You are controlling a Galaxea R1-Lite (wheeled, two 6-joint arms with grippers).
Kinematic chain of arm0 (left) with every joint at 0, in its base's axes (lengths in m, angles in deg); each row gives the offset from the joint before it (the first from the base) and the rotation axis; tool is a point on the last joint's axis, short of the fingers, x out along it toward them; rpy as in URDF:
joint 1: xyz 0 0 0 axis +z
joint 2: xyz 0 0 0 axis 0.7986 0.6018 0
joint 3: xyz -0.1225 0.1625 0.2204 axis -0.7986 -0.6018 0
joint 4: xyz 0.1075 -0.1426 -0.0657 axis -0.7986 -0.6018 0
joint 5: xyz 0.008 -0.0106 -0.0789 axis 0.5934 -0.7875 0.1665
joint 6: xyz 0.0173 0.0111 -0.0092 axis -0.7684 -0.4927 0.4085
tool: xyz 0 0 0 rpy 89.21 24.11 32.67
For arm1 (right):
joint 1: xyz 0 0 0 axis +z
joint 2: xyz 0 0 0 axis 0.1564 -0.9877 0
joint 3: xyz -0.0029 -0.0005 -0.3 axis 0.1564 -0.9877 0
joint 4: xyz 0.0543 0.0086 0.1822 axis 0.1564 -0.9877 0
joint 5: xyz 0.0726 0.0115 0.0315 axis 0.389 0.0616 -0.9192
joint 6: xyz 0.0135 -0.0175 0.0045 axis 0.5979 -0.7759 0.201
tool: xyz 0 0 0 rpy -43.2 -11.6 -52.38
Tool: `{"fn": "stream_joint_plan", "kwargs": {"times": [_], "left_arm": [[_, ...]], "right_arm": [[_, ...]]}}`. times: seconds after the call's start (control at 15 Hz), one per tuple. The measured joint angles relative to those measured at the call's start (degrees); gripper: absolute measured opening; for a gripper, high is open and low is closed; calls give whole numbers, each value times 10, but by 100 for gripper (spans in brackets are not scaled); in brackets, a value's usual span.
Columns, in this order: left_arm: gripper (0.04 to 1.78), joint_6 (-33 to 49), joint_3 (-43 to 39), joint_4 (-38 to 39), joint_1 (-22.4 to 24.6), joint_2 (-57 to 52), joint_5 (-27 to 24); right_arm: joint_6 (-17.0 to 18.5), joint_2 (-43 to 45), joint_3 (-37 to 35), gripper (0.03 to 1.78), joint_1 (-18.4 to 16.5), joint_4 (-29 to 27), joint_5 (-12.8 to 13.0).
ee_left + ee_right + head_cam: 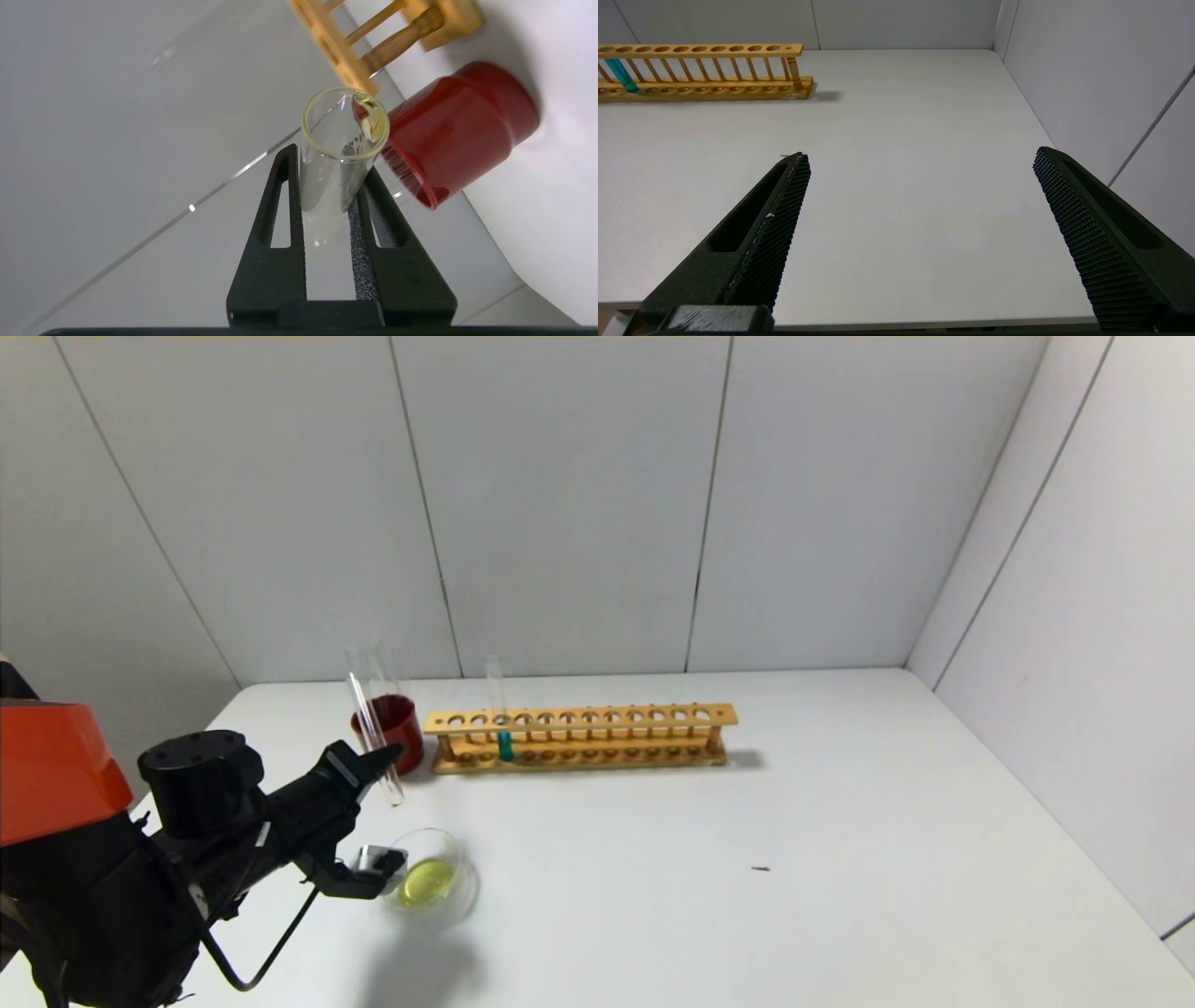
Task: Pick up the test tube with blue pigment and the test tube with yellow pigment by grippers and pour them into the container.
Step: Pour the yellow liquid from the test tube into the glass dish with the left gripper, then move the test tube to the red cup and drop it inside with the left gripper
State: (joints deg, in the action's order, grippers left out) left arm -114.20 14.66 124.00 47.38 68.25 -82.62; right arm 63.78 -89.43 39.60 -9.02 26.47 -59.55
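My left gripper (385, 758) is shut on the test tube with yellow pigment (373, 733), which looks almost clear. It holds the tube tilted above the table, between the red cup and the container. In the left wrist view the jaws (329, 163) clamp the tube (327, 182), whose open rim has a yellowish trace. The container (471, 882), a low glass dish, holds yellow liquid just in front of the gripper. The test tube with blue pigment (504, 744) stands in the wooden rack (579, 719) and also shows in the right wrist view (621, 74). My right gripper (920, 156) is open and empty over bare table.
A dark red cup (400, 726) stands at the rack's left end, close behind the held tube, with faint clear tubes rising from it. It also shows in the left wrist view (462, 126). A small dark speck (761, 869) lies on the white table. Grey walls enclose the table.
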Motion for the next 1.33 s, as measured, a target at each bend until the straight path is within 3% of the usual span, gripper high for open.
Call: {"fn": "stream_joint_plan", "kwargs": {"times": [0.27,0.4,0.67,0.8,0.93,1.2,1.33], "left_arm": [[32,117,-18,0,-2,-60,60],[32,201,-26,0,-16,-99,125],[32,445,-5,0,-115,-140,335],[32,566,63,-9,-153,-146,458],[32,663,155,-51,-165,-149,531],[32,896,324,-264,-158,-167,553],[32,1019,358,-374,-139,-173,519]], "right_arm": [[0,0,0,175,0,0,0],[0,0,0,175,0,0,0],[0,0,0,175,0,0,0],[0,0,0,175,0,0,0],[0,0,0,175,0,0,0],[0,0,0,175,0,0,0],[0,0,0,175,0,0,0]]}}
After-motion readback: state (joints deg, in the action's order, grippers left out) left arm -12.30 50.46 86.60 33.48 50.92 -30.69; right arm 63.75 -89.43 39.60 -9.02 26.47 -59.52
